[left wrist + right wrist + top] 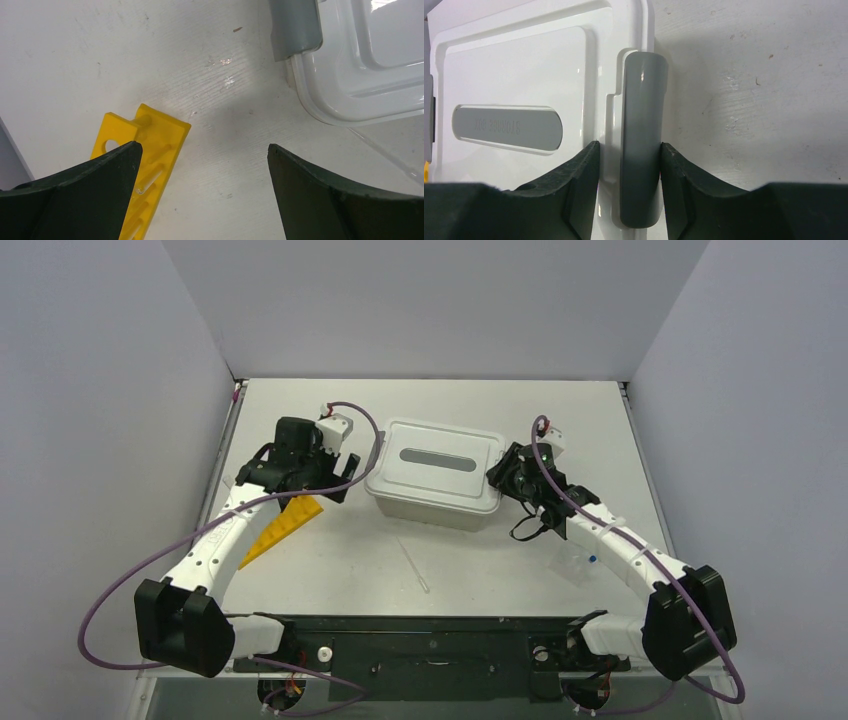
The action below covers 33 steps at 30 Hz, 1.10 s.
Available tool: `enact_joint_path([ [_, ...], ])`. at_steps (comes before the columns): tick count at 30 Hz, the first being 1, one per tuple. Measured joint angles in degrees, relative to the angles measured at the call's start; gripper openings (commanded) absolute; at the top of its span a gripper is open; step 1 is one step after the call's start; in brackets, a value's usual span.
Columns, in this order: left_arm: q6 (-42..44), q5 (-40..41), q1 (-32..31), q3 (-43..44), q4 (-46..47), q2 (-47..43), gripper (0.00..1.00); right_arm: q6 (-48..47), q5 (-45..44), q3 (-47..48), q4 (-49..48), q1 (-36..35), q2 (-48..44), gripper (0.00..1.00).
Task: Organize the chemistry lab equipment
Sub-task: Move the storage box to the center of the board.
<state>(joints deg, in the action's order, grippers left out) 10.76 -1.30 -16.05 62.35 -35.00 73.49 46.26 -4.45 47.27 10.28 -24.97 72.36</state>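
A yellow holed tube rack [283, 525] lies flat on the table, partly under my left arm. In the left wrist view the rack [155, 145] holds clear tubes and sits by the left fingertip. My left gripper [345, 475] [204, 150] hangs wide open over bare table beside the tub's left end. A thin clear tube [415, 565] lies in front of the tub. A clear item with a blue cap [582, 562] rests by my right arm. My right gripper [497, 472] [629, 145] straddles the lid's grey latch [641, 130]; one finger touches it and a narrow gap shows at the other.
The beige tub [432, 505] stands mid-table, covered by its white lid [440, 440] [524, 65] with a grey handle inset [506, 127]. A second grey latch [295, 25] sits at the lid's left end [380, 75]. White walls enclose the table on three sides.
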Motion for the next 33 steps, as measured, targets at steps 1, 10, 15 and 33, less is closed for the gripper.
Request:
enact_joint_path([
  [1,0.0,0.0,0.0,0.0,0.0,0.0,0.97,-0.2,-0.1,0.2,0.3,0.0,0.1,0.25],
  [10,0.3,0.0,0.0,-0.2,-0.3,-0.2,0.97,-1.4,-0.1,1.1,1.5,0.4,0.5,0.14],
  [15,0.3,0.0,0.0,-0.2,-0.4,-0.2,0.97,-2.4,-0.1,2.8,3.3,0.9,1.5,0.0],
  [33,-1.2,-1.7,0.0,-1.3,-0.4,-0.6,0.97,-9.5,-1.4,12.0,10.1,3.5,8.0,0.58],
])
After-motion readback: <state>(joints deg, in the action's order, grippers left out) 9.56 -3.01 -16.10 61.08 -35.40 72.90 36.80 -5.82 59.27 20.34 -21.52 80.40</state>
